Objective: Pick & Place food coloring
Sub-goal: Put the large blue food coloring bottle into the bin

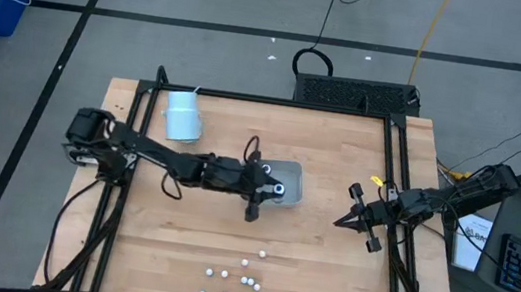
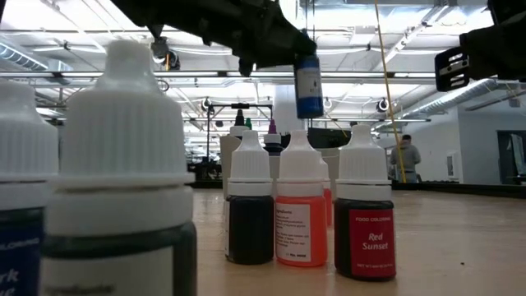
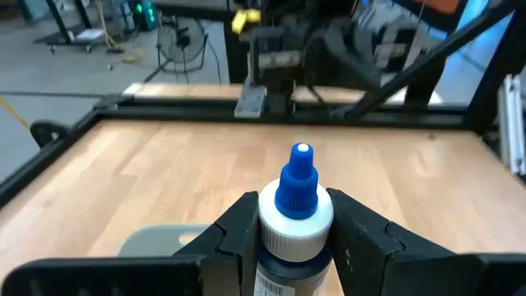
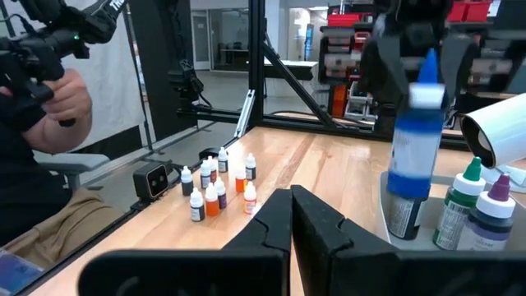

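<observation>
Right now the wooden table (image 1: 189, 227) carries everything, with the left arm stretched across its middle and the right arm waiting at the far right edge. Behind the left gripper (image 1: 254, 209) lies a pale cylindrical cup (image 1: 184, 116) on its side, well apart from the fingers. Just beside and partly under those fingers sits a grey rectangular tray (image 1: 288, 182), and from the right wrist view three bottles stand in it, one green-tipped (image 4: 460, 205), one purple-tipped (image 4: 491, 215) and a dark one partly hidden behind the held bottle.

The left gripper's fingers (image 3: 366, 238) pinch a blue food coloring bottle (image 3: 297, 215) from both sides just under its white collar; its blue nozzle points up. In the low view this bottle (image 2: 309, 85) hangs in the air below the gripper, lifted clear of the table and over the tray.

The right gripper (image 1: 339, 222) hovers off to the side of the tray, its fingers (image 4: 329, 226) pressed together on nothing.

Well away from both grippers, near the table's front edge, stands the cluster of small bottles (image 1: 232, 284), all upright with white caps. Up close, one is dark (image 2: 250, 210), one orange (image 2: 301, 215), and one is labelled Red Sunset (image 2: 365, 220).

A person's hand (image 4: 62, 99) shows beyond the table.
</observation>
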